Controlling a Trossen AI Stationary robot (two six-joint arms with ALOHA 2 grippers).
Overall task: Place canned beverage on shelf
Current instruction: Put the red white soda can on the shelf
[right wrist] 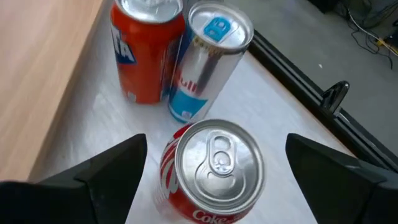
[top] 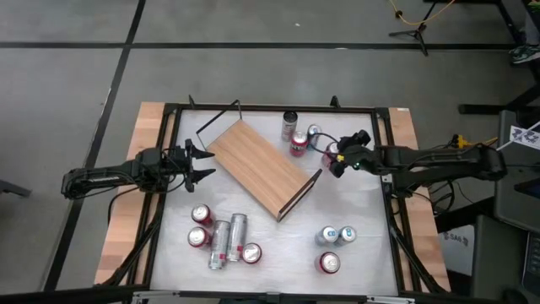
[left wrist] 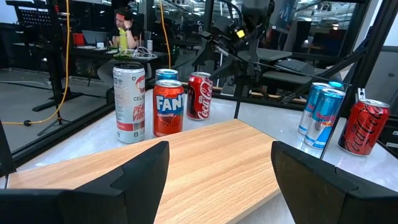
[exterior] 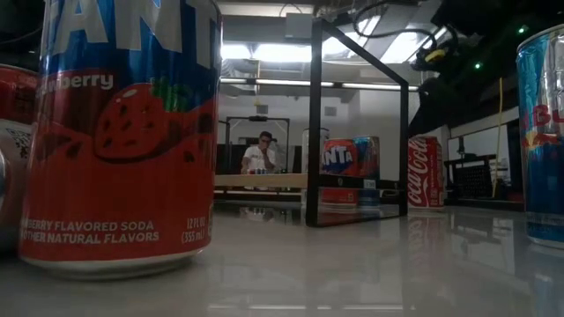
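At the table's left, left gripper (top: 205,164) partly open beside the flat light-brown wooden shelf (top: 260,166), empty at centre, right gripper (right wrist: 211,180) wide open above a red Coca-Cola can (right wrist: 211,171), its top visible only from the wrist.

A white, glossy rectangular tabletop (top: 354,207) fills the middle of the high view, edged by a thin black metal frame (top: 270,107), with pale wooden side boards (top: 122,245) along its left and right margins. Around it lies a grey concrete floor (top: 253,76) crossed by dark tape lines (top: 253,46). At the upper right of that view stand a black tripod stand (top: 413,34) and a looping yellow cable (top: 412,17). In the low view, a seated person in a light top (exterior: 262,157) shows at centre, far behind the table, under bright ceiling light strips (exterior: 264,53).
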